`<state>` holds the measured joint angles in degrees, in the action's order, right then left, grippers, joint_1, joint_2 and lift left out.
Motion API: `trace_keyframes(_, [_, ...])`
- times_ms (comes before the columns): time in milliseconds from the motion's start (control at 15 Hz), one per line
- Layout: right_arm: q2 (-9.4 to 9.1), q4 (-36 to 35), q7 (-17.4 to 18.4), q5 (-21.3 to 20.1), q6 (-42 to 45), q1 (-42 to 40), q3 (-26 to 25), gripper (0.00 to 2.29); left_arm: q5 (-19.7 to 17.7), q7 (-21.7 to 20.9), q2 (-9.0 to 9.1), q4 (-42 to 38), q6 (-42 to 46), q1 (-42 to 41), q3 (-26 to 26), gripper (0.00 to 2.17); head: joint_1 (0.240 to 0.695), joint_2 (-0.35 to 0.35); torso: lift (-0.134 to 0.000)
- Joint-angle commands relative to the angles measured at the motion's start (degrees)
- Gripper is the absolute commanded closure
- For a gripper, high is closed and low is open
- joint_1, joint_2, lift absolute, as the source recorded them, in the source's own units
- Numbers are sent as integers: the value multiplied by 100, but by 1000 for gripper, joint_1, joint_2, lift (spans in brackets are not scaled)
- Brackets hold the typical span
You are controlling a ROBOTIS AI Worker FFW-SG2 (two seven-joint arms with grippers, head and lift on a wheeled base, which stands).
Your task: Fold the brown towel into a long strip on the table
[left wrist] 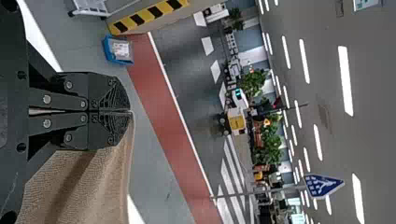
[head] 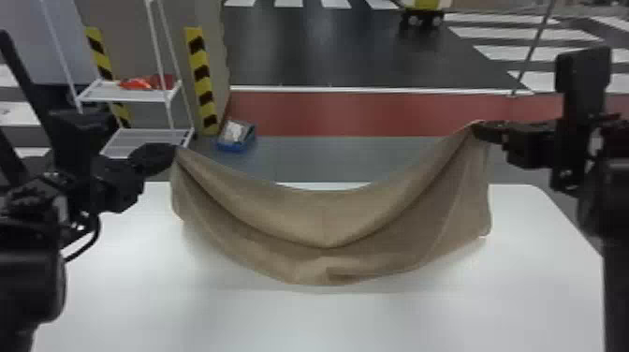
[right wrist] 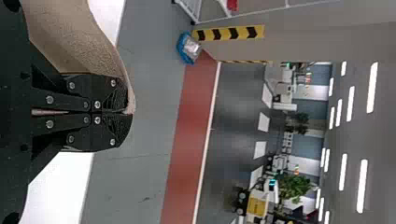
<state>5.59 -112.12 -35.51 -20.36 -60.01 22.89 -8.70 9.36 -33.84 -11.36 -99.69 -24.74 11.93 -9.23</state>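
1. Floor [head: 327,159]: A grey floor is stretching across the upper half of the frame beyond the workstation, a red band [head: 351,114] and a black roadway [head: 355,51] running behind it.
2. Table [head: 117,290]: A white table is filling much of the lower half of the frame.
3. Towel [head: 318,215]: The brown towel is hanging spread over the table at the center of the frame, both upper corners caught. Its top edge is sagging in the middle, and a deep crease is curving from side to side. Whether its lowest edge is touching the tabletop, one cannot tell.
4. Left arm [head: 79,182]: At center left, the left claw [head: 172,152] is clenching one upper corner of the towel. In its wrist view, the two fingers are pressing together over the cloth.
5. Right arm [head: 578,112]: At center right, the right claw [head: 478,128] is grasping the opposite corner, its fingers closing on the cloth's edge.
6. Rack [head: 126,97]: A white rack is standing at the upper left, red items [head: 140,83] resting on a shelf.
7. Striped strip [head: 202,79]: Yellow and black markings are running down beside the rack.
8. Bin [head: 236,149]: A blue bin is sitting on the floor, left of center.
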Motion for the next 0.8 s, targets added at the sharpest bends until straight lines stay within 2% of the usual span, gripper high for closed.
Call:
trace_keyframes(0, [-173,543,0,-12,556,603,-44,2010,-40,158,29,354,-405,776,158,1713,513,-14,-121])
trace_keyframes(133, [-138,551,-79,225,573,832,-246,2010,-110,211,11,38,-668,978,44,1713,462,-6,-121])
trace_keyframes(200, [-6,323,-167,348,450,779,-396,2010,-207,193,-6,-252,-862,934,-70,1713,436,-4,-121])
trace_keyframes(333, [504,-451,-431,717,-42,199,-756,2010,-611,158,-33,-1008,-967,327,-580,1710,382,-7,-121])
trace_keyframes(400, [574,-741,-492,893,-60,-144,-1028,2013,-752,149,-24,-1377,-950,-59,-817,1713,378,-11,-121])
trace_keyframes(467, [636,-1092,-615,1078,-24,-601,-1503,2013,-901,149,-6,-1782,-686,-666,-1081,1713,385,-14,-121])
trace_keyframes(600, [627,-1576,-923,1341,186,-1515,-2268,2013,-1279,79,143,-2230,88,-1800,-1468,1713,420,-27,-121])
trace_keyframes(667, [601,-1751,-1231,1447,503,-2086,-2523,2010,-1332,17,266,-2221,949,-2388,-1520,1713,447,-40,-121])
trace_keyframes(733, [548,-1839,-1494,1447,890,-2543,-2654,2010,-1288,17,372,-2098,1652,-2793,-1529,1710,514,-65,-121])
